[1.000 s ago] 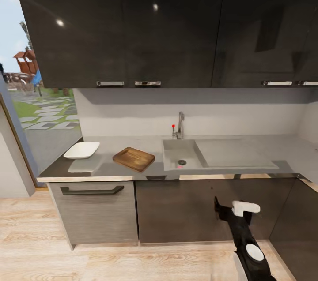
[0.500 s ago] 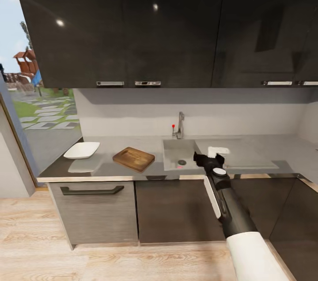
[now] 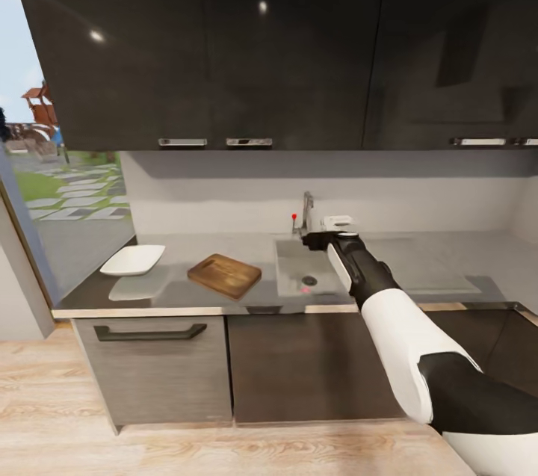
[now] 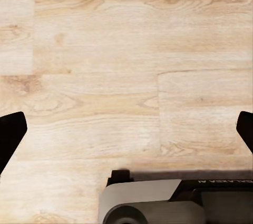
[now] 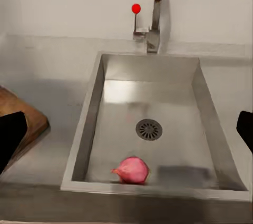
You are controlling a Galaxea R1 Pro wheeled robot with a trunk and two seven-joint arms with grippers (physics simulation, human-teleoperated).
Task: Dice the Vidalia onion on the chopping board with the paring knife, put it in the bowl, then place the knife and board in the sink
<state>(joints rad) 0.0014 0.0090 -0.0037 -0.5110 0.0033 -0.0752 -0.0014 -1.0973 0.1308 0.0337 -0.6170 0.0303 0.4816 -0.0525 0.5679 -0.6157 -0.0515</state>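
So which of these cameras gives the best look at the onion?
The right wrist view: the Vidalia onion lies whole and unblocked on the floor of the sink, near its front wall, with the drain behind it. In the head view it is just a small pink speck. The left wrist view looks at wooden floor.

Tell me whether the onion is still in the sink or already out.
In. The Vidalia onion lies on the floor of the sink, near its front wall, just short of the drain. The right gripper hovers open above, holding nothing.
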